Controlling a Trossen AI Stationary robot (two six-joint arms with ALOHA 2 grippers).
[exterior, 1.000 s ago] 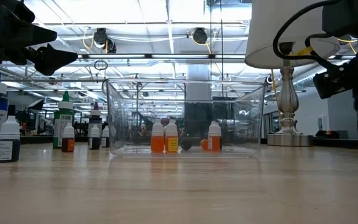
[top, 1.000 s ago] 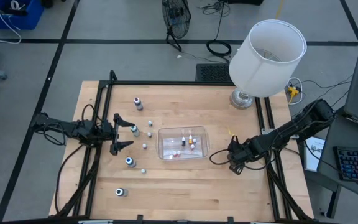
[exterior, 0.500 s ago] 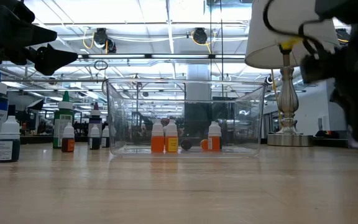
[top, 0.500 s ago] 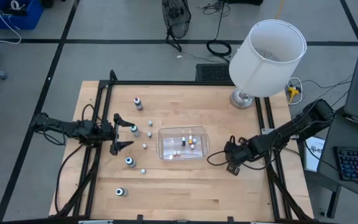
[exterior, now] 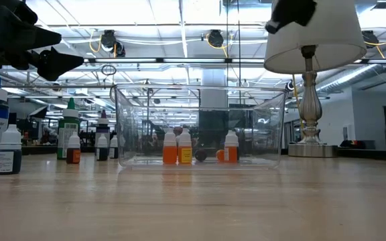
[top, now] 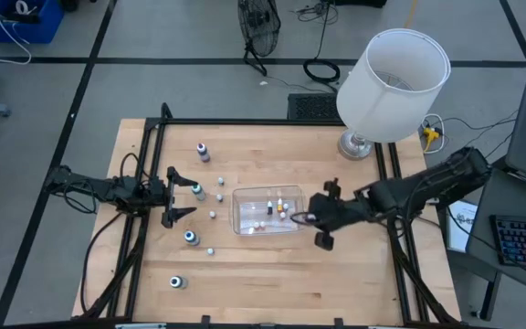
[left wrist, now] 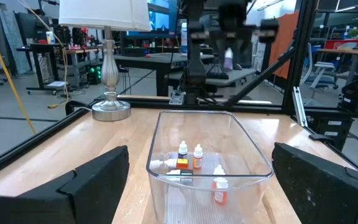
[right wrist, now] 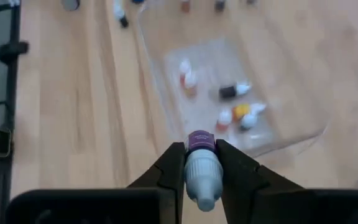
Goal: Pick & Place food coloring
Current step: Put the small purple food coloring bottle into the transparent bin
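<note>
Wooden tabletop carries the clear tub [top: 268, 211]. Right gripper [right wrist: 201, 167] has its jaws pinched on a small food coloring bottle [right wrist: 201, 165], gripped at the body with the tub beyond the fingertips. Bottle is likely light, rigid, slick (grip mid-body). Left gripper [top: 177, 196] waits fully spread.

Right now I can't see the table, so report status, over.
Right gripper shut on small purple-labelled white-capped bottle, above clear plastic tub's edge. Left gripper open, waiting beside loose bottles. Nothing blocking.
</note>
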